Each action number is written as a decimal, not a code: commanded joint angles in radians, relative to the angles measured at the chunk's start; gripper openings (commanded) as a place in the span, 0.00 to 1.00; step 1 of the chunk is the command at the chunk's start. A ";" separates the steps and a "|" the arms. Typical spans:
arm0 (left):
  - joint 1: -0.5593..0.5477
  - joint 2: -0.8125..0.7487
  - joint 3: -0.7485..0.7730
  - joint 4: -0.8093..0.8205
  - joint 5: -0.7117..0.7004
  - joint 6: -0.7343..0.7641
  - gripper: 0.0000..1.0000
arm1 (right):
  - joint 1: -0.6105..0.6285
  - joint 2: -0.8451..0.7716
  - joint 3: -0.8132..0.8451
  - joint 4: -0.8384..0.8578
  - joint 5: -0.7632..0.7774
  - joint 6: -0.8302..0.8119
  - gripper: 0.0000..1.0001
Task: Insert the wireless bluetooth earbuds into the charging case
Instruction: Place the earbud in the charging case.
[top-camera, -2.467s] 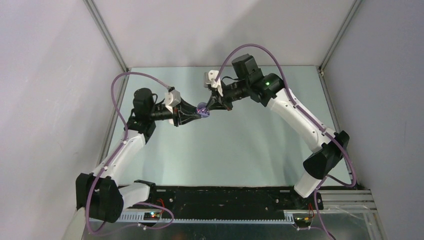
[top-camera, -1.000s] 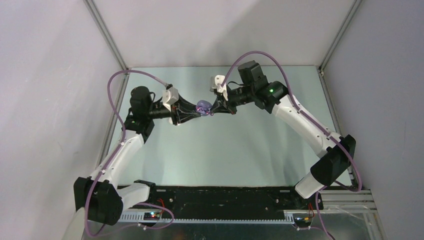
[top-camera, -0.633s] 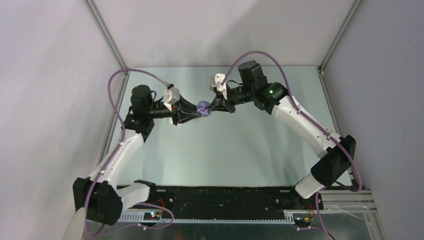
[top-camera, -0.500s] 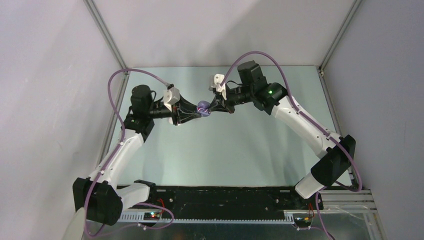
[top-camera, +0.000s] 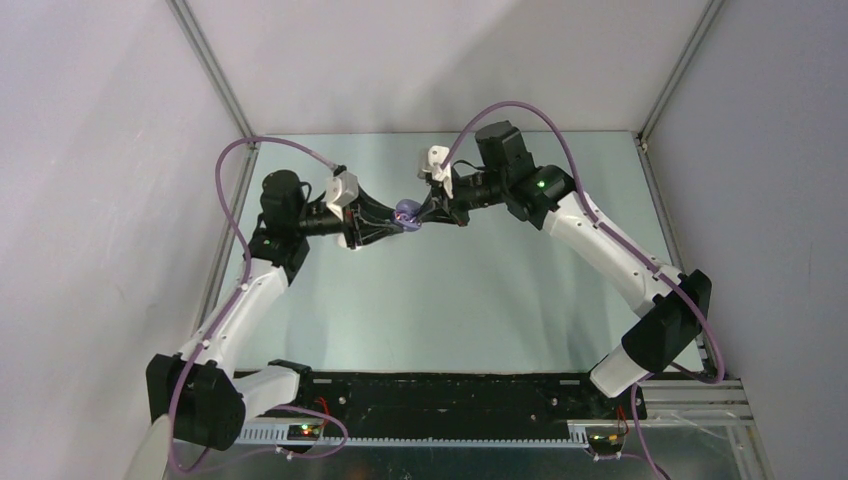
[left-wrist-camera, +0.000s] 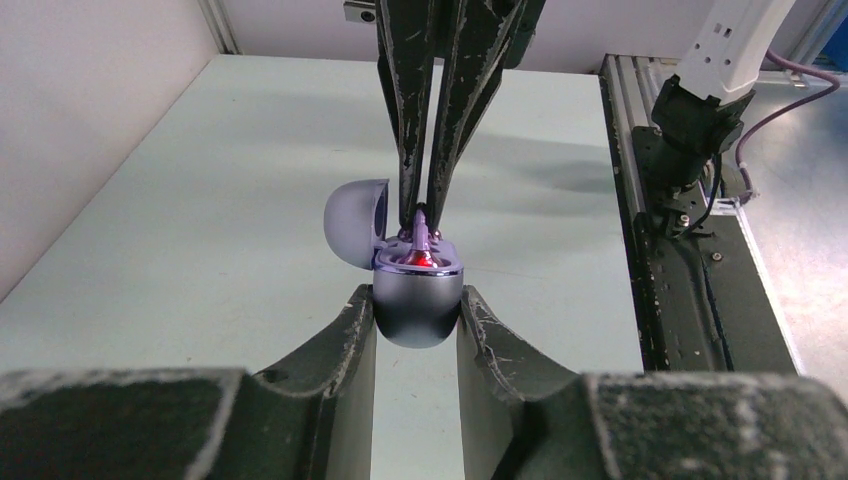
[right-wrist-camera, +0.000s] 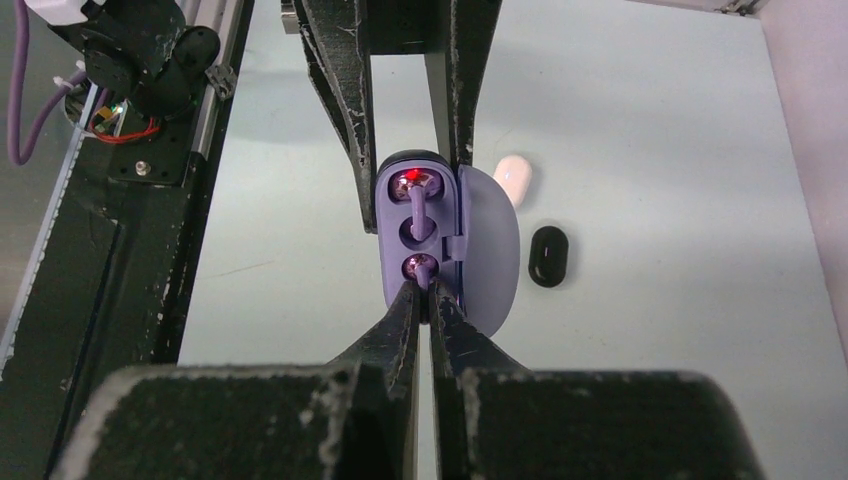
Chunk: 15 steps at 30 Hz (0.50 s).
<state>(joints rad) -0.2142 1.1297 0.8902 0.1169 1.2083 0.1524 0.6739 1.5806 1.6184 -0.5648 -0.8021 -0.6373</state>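
The lavender charging case (left-wrist-camera: 418, 305) is held in the air with its lid (left-wrist-camera: 355, 220) swung open, and my left gripper (left-wrist-camera: 418, 312) is shut on its rounded base. One lavender earbud (right-wrist-camera: 415, 203) sits in the far socket beside a red light. My right gripper (right-wrist-camera: 427, 292) is shut on the stem of a second lavender earbud (right-wrist-camera: 421, 268), whose head rests at the near socket. In the top view the two grippers meet at the case (top-camera: 406, 213) above the far middle of the table.
On the table below lie a white-pink oval piece (right-wrist-camera: 513, 176) and a black oval piece (right-wrist-camera: 547, 255), to the left of the case. The black base rail (right-wrist-camera: 110, 250) runs along the near edge, with the left arm's mount (left-wrist-camera: 690, 120) on it.
Since the earliest frame the right wrist has turned and shifted slightly, and the case has moved up a little with the left gripper. Over the last second nothing has visibly moved.
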 joint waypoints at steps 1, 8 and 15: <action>-0.002 -0.002 0.000 0.140 0.024 -0.076 0.00 | -0.021 -0.008 0.000 0.028 -0.003 0.056 0.05; 0.000 0.002 0.004 0.115 0.024 -0.062 0.00 | -0.049 -0.019 0.059 0.005 -0.041 0.081 0.30; 0.014 0.013 0.026 0.027 0.007 0.015 0.00 | -0.085 -0.093 0.090 -0.098 -0.071 0.050 0.55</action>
<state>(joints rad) -0.2039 1.1408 0.8829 0.1856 1.1984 0.1093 0.6102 1.5677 1.6623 -0.6285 -0.8555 -0.5686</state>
